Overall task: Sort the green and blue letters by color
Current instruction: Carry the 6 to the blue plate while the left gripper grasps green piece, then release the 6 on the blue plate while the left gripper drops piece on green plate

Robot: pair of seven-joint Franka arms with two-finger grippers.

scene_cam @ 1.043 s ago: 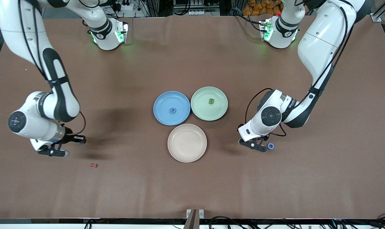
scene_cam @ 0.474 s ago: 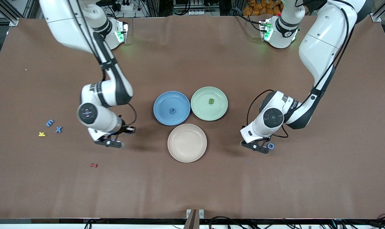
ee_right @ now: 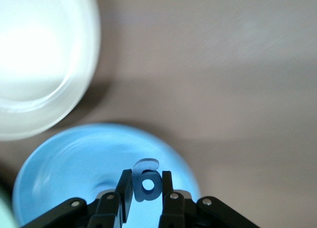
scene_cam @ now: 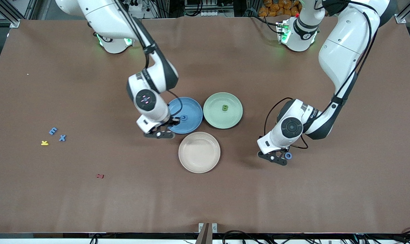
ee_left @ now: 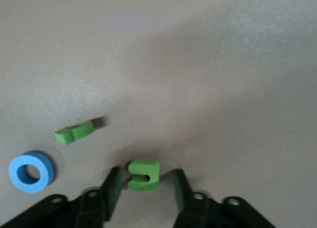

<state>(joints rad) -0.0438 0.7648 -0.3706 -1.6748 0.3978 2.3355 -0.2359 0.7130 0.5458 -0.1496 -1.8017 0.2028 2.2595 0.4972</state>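
Our right gripper pinches a blue letter over the blue plate, ready to drop it with its colour. Our left gripper, down at the table, has its jaws part-spread around a green letter; we cannot tell if they grip it.

My desk is plain brown. My plates are blue, pale green and beige. Beside the blue ring lie two leaf-green letters; my black right pincer pinches a blue letter.
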